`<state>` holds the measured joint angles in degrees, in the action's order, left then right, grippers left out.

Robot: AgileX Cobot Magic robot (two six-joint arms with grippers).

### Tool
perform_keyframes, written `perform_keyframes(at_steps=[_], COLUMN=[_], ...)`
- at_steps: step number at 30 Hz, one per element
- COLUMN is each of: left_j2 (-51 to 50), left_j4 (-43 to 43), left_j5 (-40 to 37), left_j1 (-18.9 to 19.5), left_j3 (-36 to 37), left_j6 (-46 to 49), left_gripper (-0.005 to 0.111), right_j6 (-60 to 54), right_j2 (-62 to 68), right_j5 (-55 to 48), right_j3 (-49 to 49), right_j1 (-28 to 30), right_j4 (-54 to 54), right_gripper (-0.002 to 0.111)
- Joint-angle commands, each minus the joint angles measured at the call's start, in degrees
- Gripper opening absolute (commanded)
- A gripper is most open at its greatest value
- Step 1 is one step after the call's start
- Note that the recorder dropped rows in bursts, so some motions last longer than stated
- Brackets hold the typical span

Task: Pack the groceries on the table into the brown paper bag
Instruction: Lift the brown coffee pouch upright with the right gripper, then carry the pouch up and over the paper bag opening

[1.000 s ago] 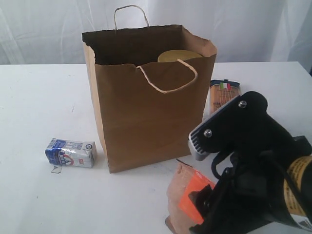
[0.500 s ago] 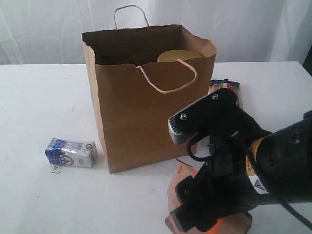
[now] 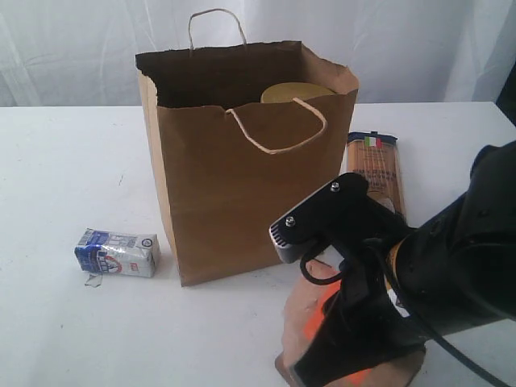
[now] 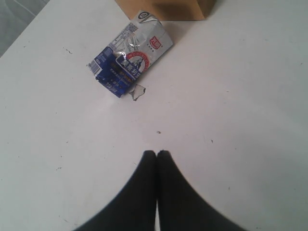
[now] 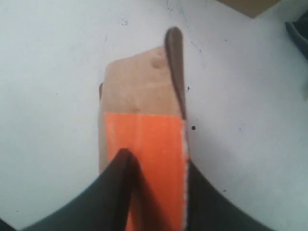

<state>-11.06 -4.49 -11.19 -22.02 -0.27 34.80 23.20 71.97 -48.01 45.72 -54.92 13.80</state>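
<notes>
The brown paper bag [image 3: 234,177] stands upright mid-table with a gold-lidded jar [image 3: 294,91] showing inside. The small blue-white carton [image 3: 117,252] lies on the table [image 3: 64,161] left of the bag; it is also in the left wrist view [image 4: 131,54]. The long pasta packet [image 3: 376,169] lies right of the bag. In front of the bag lies the brown pouch [image 5: 137,96] with an orange panel. My right gripper [image 5: 156,159] is shut on the pouch's near end. The left gripper [image 4: 157,153] is shut and empty above bare table.
My bulky right arm [image 3: 419,274] covers the front right of the table and most of the pouch [image 3: 300,310] in the exterior view. The bag's lower corner [image 4: 168,7] sits just right of the carton. A white curtain hangs behind the table.
The right arm has swung lower and leftward over the pouch, and its jaws have closed from wide open onto it. The pasta packet is now uncovered. The left gripper has not moved.
</notes>
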Motion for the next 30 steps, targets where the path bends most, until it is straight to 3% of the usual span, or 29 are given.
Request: perform_keyframes(at_steps=[1, 10, 22, 30], left_j2=[0.4, 0.4, 0.4, 0.4], left_j4=[-0.2, -0.2, -0.2, -0.2], left_j5=[0.1, 0.1, 0.1, 0.1], left_j1=[0.1, 0.1, 0.1, 0.1], left_j3=[0.3, 0.3, 0.3, 0.3], left_j6=[-0.3, -0.3, -0.3, -0.3], left_gripper=[0.0, 0.0, 0.0, 0.0], right_j6=[-1.1, 0.8, 3.4, 5.1], right_j2=[0.1, -8.7, -26.1, -33.0], right_j5=[1.7, 4.9, -3.3, -6.7], right_j3=[0.5, 0.5, 0.5, 5.9], right_j1=[0.3, 0.3, 0.3, 0.3], right_j4=[-2.7, -1.8, -2.8, 6.8], right_gripper=[0.002, 0.0, 0.0, 0.0])
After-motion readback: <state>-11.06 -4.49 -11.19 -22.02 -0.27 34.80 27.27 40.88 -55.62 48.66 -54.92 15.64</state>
